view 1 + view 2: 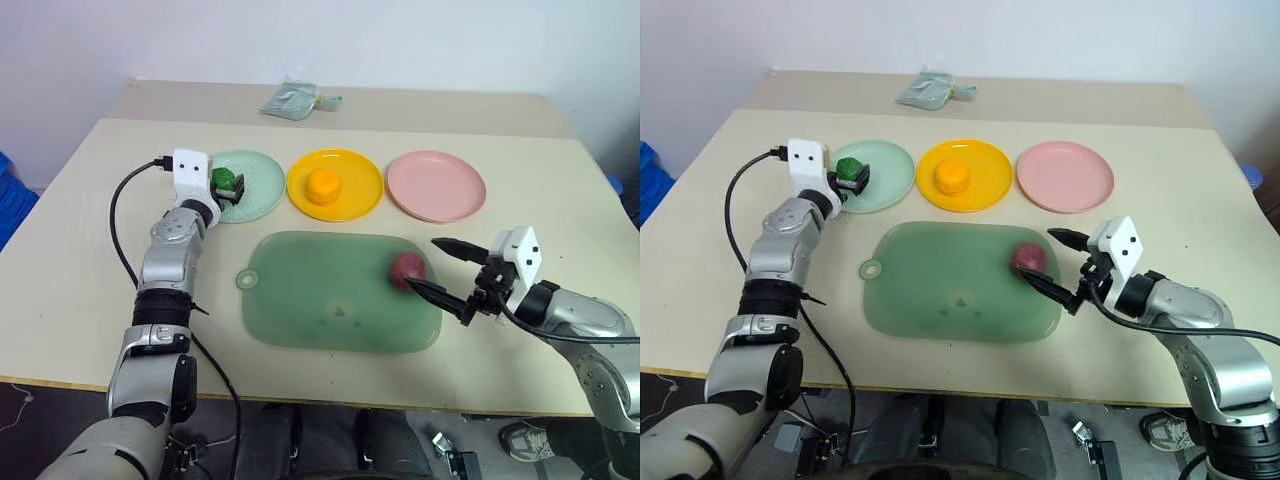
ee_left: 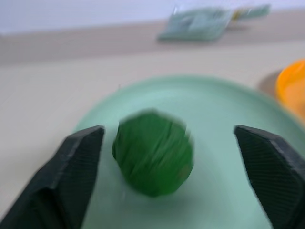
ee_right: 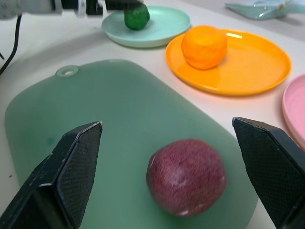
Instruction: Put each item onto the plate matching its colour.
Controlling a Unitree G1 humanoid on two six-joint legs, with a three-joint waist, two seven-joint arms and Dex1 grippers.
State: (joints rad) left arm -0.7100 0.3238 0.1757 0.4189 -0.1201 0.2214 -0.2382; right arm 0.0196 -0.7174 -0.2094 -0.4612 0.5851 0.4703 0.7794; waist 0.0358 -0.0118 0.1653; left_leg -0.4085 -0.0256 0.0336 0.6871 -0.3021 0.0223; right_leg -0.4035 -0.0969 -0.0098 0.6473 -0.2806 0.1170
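Two items done, one left to go. Orange lump sitting in the middle of the yellow-orange plate. Bumpy dark green lump over the left part of the mint green plate, between the two black fingers of the left gripper. Those fingers wide apart, not pressing the lump, with a gap on each side. Hard to tell if the lump is fully down on the plate, but it looks let go.

Maroon lump not home yet. Sitting on the big see-through green board, near the board's right end. Pink plate waiting past the board, near the far right of the row, with nothing on it.

Right gripper low beside the board, pointing at the maroon lump. Jaws wide open, one finger on each side of the lump, not touching it.

Next, most likely: slide the right gripper a bit closer around the maroon lump, squeeze gently, lift, carry over to the pink plate, and let go there. Round and smooth, so a roll away is possible with a bump from one finger. Best to close on the middle of it. Also good to pull the left gripper back from the green lump without knocking it off the plate.
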